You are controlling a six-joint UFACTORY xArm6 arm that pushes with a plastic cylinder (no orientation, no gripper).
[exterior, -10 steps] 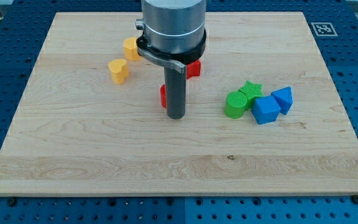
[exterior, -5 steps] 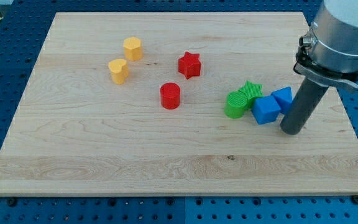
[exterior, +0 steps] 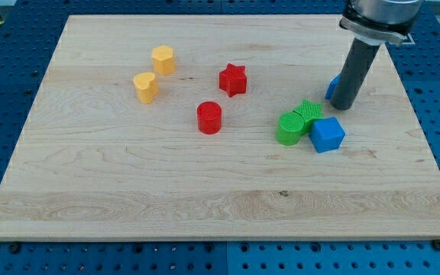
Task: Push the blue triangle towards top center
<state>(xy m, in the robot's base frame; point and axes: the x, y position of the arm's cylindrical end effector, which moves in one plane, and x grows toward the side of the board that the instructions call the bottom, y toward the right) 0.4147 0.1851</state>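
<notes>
The blue triangle (exterior: pixel 332 88) lies at the board's right, mostly hidden behind my rod; only its left edge shows. My tip (exterior: pixel 344 106) rests on the board touching the triangle from the view's bottom right. Below it sit the blue cube (exterior: pixel 327 134), the green star (exterior: pixel 308 111) and the green cylinder (exterior: pixel 289 127), clustered together.
A red star (exterior: pixel 233 79) and a red cylinder (exterior: pixel 209 118) lie mid-board. A yellow hexagon-like block (exterior: pixel 163 59) and a yellow heart (exterior: pixel 145 87) lie at the upper left. The wooden board (exterior: pixel 128 191) ends near the rod on the right.
My rod swept from mid-board to the right, then moved up the view. The blue triangle moved up and left, away from the blue cube.
</notes>
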